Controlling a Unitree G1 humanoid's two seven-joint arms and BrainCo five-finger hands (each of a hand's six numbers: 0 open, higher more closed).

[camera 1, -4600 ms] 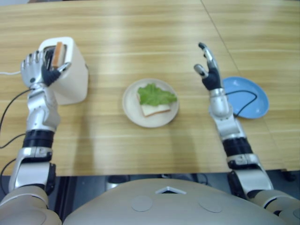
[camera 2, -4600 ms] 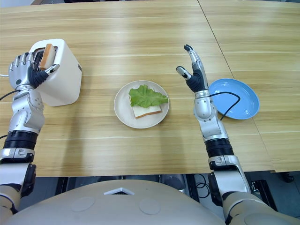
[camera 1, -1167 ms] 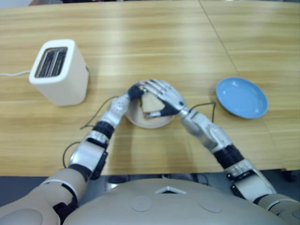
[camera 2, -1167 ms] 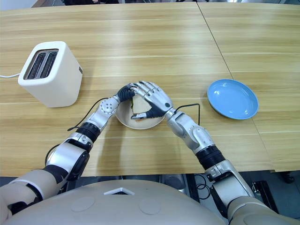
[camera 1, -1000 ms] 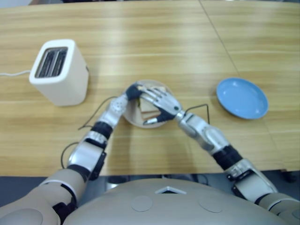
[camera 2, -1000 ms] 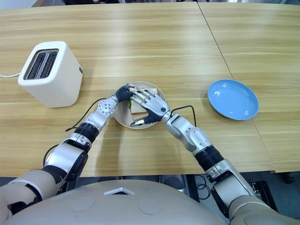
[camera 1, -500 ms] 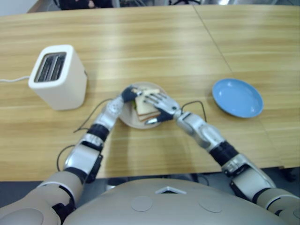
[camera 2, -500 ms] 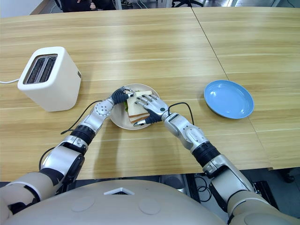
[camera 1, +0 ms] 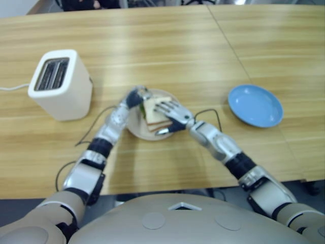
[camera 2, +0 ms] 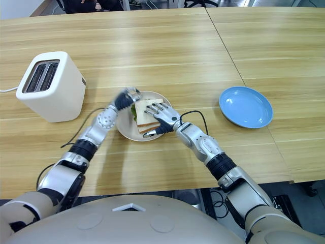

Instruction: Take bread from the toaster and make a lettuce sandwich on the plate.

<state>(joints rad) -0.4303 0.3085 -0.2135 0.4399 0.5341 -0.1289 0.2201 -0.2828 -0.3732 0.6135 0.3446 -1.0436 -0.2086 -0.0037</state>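
Right hand (camera 2: 162, 118) rests, fingers spread, on the sandwich (camera 2: 141, 118) on the plate (camera 2: 127, 130). Left hand (camera 2: 124, 100) is at the plate's left rim, its hold impossible to tell.

Both views look from above the near edge of the counter (camera 2: 167, 51), facing forward and steeply down, so the wooden top runs from its near edge, above the robot's torso low in the frame, to its far edge at the top. The two viewpoints sit side by side, slightly apart, at the same height and moderate closeness, and share nearly the whole scene: the toaster (camera 2: 48, 85) at far left, the plate (camera 2: 123, 132) in the middle and the blue plate (camera 2: 246, 107) at right. In the left eye view each of these lies a little further right in the frame, the toaster (camera 1: 60, 84) and blue plate (camera 1: 255, 105) alike.
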